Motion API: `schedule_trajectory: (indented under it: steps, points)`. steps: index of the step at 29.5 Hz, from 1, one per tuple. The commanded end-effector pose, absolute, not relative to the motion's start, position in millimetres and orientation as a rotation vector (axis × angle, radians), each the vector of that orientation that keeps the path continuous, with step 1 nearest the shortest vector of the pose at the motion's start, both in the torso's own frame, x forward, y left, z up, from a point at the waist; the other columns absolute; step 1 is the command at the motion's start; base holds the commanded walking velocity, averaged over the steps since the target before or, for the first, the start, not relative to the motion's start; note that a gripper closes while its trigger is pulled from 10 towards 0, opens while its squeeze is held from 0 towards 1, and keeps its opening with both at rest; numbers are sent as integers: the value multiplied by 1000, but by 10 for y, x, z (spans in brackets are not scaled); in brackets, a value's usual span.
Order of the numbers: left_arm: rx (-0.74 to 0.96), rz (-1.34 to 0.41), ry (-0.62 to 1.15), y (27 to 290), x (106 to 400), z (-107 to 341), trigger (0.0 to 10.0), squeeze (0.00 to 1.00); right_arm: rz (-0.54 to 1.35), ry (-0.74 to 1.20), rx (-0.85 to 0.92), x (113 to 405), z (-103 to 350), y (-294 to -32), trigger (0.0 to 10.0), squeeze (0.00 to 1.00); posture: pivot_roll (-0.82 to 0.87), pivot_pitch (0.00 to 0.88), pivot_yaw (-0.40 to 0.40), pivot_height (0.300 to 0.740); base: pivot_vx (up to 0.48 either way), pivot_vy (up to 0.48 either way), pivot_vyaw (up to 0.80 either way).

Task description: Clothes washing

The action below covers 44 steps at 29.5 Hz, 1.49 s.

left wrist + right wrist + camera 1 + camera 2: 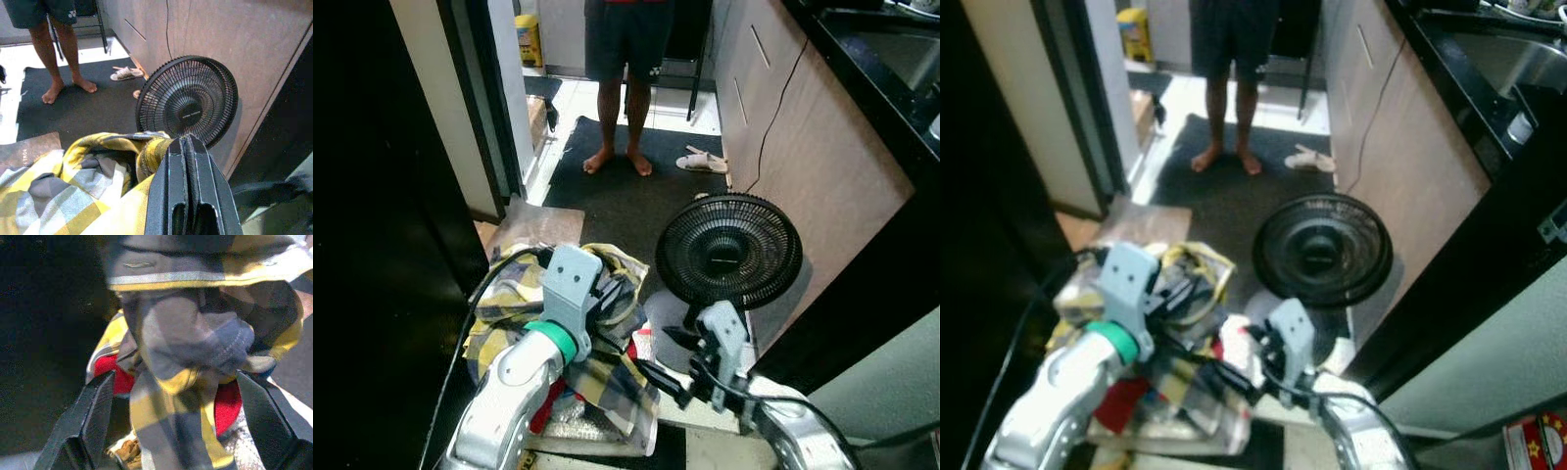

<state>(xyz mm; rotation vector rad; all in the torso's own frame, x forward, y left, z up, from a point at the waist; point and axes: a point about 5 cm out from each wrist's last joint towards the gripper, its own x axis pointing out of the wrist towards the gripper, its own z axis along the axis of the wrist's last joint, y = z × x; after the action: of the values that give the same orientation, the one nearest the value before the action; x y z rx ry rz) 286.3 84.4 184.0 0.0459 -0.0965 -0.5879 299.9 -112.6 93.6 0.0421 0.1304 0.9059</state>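
1. Left gripper [188,147]: two long black fingers pressed flat together, clamped on a fold of the plaid shirt [607,382]. A grey bracket and a green ring at the wrist top a silver forearm.
2. Right gripper [178,396]: black fingers [93,406] spread wide apart, one on each side of a hanging fold of the same cloth; whether they touch it cannot be told. In the head views it sits low, just right of the cloth, below the fan.
3. Plaid shirt: soft woven fabric in yellow, grey and white checks, crumpled and bunched, one fold lifted at the left gripper, the rest heaped on the pile beneath. Stitched hems show in the right wrist view.
4. Red garment [110,374]: bright red cloth under the plaid, showing on both sides of the hanging fold.
5. Fan [727,250]: round black floor fan with a fine radial wire grille and a dark hub, standing upright just beyond the pile, beside the cabinet.
6. Cabinet [822,166]: flat pale wood-look panels with slim handles, a thin dark cord running down its face, a glossy black counter on top.
7. Mat [626,191]: dark, matte, rectangular, laid on the floor.
8. Person [626,59]: barefoot, in dark shorts, standing at the mat's far end.
9. Sandals [703,160]: a pale pair lying on the floor near the cabinet.
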Motion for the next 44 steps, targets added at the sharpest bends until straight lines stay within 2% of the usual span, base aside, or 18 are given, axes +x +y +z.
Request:
schedule_trajectory:
  steps: [1, 6, 12, 23, 27, 30, 31, 34, 39, 44]
  points:
    - [33, -588, -103, 840, 2846, 1880, 10000, 0, 905, 174, 25, 3026, 829, -999, 10000, 0, 63, 151, 3, 740, 0, 0, 0]
    - [32, -575, -103, 855, 2850, 1898, 10000, 0, 847, 162, -9, 3154, 831, -873, 10000, 0, 77, 161, -1, 740, 0, 0, 0]
    - [33, -559, -100, 871, 2883, 1915, 10000, 0, 684, 128, -28, 3504, 1052, -765, 10000, 0, 92, 180, -3, 740, 0, 0, 0]
    - [33, -550, -99, 861, 2900, 1938, 10000, 0, 582, 98, -70, 3723, 1276, -727, 10000, 0, 114, 195, -5, 740, 0, 0, 0]
    - [34, -527, -97, 884, 2892, 1948, 10000, 0, 656, 67, -49, 3757, 1414, -526, 10000, 0, 133, 204, -14, 740, 0, 0, 0]
    - [37, -483, -95, 944, 2871, 1951, 10000, 0, 861, 53, 41, 3646, 1484, -141, 10000, 0, 157, 212, -29, 740, 0, 0, 0]
    - [37, -483, -95, 944, 2871, 1951, 10000, 0, 861, 53, 41, 3646, 1484, -141, 10000, 0, 157, 212, -29, 740, 0, 0, 0]
    - [37, -463, -93, 973, 2858, 1944, 10000, 0, 1004, 57, 90, 3530, 1482, 77, 10000, 0, 164, 212, -36, 740, 0, 0, 0]
    - [38, -448, -90, 996, 2857, 1935, 10000, 0, 1100, 59, 131, 3431, 1478, 240, 10000, 0, 163, 207, -40, 740, 0, 0, 0]
    - [38, -442, -94, 993, 2876, 1950, 10000, 0, 1090, 82, 70, 3406, 1372, 235, 10000, 0, 154, 193, -36, 740, 0, 0, 0]
